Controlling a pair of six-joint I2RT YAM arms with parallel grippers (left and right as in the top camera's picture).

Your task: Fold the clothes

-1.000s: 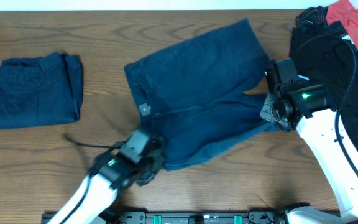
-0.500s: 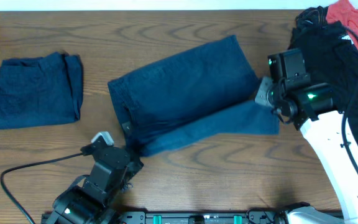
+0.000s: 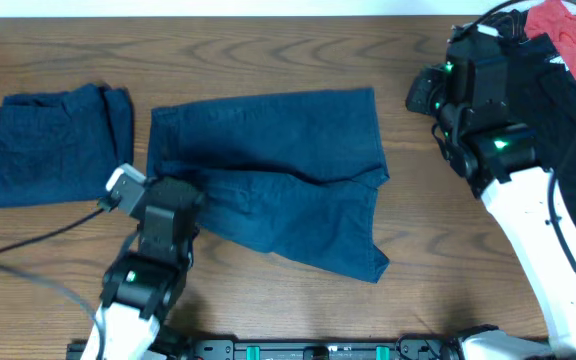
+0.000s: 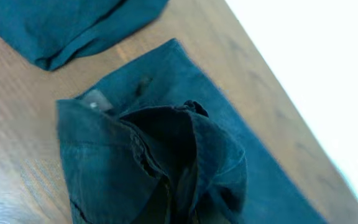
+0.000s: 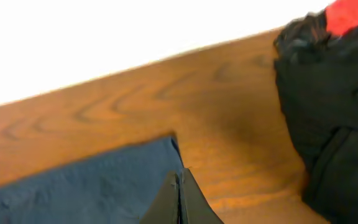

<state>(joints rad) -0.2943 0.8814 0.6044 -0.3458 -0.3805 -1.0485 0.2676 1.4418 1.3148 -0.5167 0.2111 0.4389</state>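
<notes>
A brown wooden table (image 3: 298, 40) ran up to a white background. The shorts (image 3: 288, 150) lay spread flat between the two grippers, probably laid out ready for a fold. A folded garment (image 3: 58, 148) was parked beyond the left gripper (image 3: 176, 196). That gripper sat over the waistband end. In its wrist view cloth bunched up towards the fingers, which were hidden, so I could not tell whether they pinched it. The right gripper (image 5: 179, 190) had its fingers pressed together on nothing, with the shorts' corner just ahead of the tips. Black clothes (image 5: 328, 106) and red cloth (image 5: 350, 15) lay off to one side.
</notes>
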